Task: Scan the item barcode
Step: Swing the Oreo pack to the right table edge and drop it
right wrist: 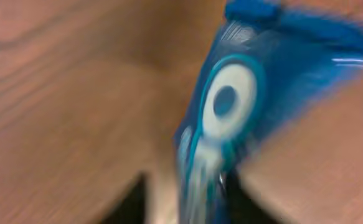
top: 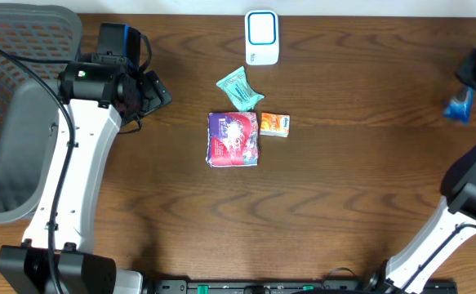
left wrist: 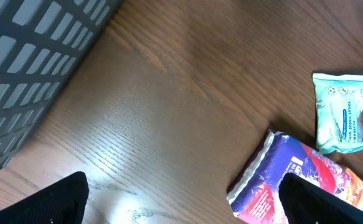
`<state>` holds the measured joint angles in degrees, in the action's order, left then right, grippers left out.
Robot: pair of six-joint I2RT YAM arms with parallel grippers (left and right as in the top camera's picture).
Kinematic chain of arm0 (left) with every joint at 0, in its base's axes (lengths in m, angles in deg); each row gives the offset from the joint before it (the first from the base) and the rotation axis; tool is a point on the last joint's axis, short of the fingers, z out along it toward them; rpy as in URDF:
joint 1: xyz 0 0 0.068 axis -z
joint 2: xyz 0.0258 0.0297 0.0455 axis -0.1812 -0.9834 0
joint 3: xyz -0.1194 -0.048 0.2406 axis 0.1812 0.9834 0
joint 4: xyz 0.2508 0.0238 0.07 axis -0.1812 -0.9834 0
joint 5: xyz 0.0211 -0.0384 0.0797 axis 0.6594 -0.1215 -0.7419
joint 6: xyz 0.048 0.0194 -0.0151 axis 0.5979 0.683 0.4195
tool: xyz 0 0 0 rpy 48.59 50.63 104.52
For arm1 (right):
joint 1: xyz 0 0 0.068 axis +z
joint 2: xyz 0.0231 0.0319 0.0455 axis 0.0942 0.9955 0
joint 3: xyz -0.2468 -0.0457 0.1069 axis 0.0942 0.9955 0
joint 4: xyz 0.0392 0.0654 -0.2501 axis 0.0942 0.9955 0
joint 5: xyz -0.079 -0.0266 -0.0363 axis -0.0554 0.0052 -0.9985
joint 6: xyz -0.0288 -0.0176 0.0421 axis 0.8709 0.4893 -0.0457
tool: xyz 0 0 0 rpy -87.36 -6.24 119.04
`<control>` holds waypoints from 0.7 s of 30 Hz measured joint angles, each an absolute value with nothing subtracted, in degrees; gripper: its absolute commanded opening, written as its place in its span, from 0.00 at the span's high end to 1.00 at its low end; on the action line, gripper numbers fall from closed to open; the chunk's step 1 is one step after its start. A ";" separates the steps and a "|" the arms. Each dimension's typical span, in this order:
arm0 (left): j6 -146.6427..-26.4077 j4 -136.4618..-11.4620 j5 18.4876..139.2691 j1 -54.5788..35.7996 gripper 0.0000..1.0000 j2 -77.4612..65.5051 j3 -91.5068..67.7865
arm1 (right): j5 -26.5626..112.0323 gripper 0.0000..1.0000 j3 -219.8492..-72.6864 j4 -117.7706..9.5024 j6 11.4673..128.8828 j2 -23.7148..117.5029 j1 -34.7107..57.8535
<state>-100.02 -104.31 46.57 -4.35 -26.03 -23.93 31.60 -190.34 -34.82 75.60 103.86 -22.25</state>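
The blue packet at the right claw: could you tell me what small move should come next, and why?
Probably lift the right claw clear of the blue packet: it is at the table's far right, well away from the scanner, and the purple pack waits mid-table.

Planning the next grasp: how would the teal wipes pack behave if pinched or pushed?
The teal wipes pack looks like a soft film pouch with crimped ends, so it would probably flex rather than stay stiff. It lies flat on the table, so rolling seems unlikely. Its glossy wrap might be slippery to pinch.
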 measured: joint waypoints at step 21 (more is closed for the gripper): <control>-100.02 -104.31 46.57 -4.35 0.02 -26.03 -23.93 | 55.05 0.11 -191.35 -27.13 75.51 96.76 -21.40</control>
